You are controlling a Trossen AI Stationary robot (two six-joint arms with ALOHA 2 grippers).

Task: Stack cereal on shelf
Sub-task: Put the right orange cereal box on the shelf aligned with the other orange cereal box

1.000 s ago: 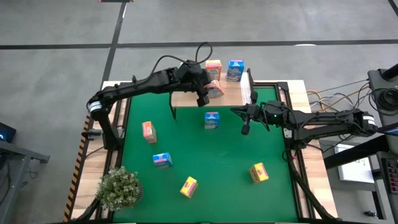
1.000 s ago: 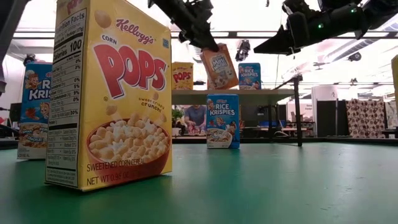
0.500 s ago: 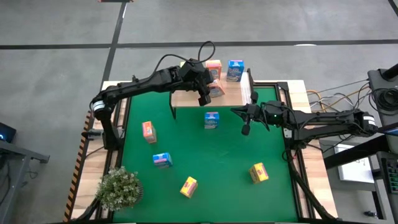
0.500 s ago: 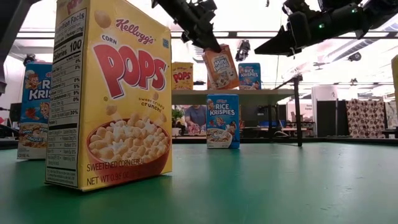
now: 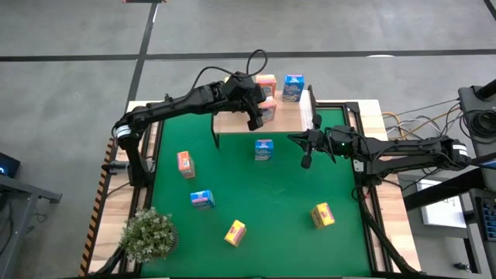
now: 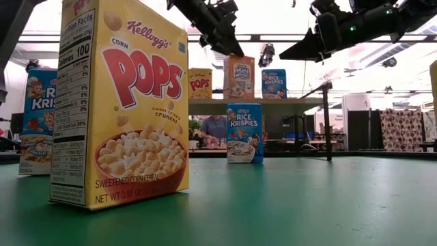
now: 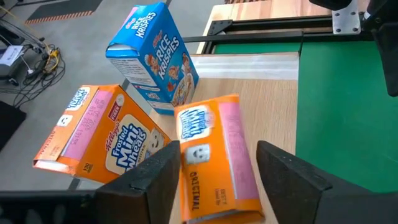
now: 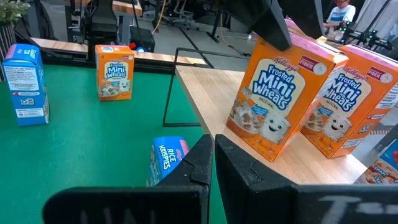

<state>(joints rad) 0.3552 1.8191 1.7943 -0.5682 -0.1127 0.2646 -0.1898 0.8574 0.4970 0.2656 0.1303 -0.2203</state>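
My left gripper reaches over the light-wood shelf and is opening around an orange-pink cereal box that stands upright on the plank. A second orange-pink box, a blue box and a yellow box also stand on the shelf on their bases. Five more boxes stand on the green mat: blue, orange-pink, blue, yellow and yellow. My right gripper hangs shut above the mat, right of the blue box. My left gripper has let go of the orange-pink box, its top end between the two open fingers, one finger beside each narrow side. The fingers come from above, slanting down from the table's left. The box is upright with its base on the shelf plank.
A bushy potted plant stands at the mat's near left corner. The shelf's thin black legs stand on the mat's far part. Wooden table borders frame the mat. Cables and equipment lie beyond the right edge.
My left gripper has opened wider and let go of the orange-pink box. The box hung tilted above the shelf a second ago and has turned upright, so its base now rests on the plank. My right arm has kept still.
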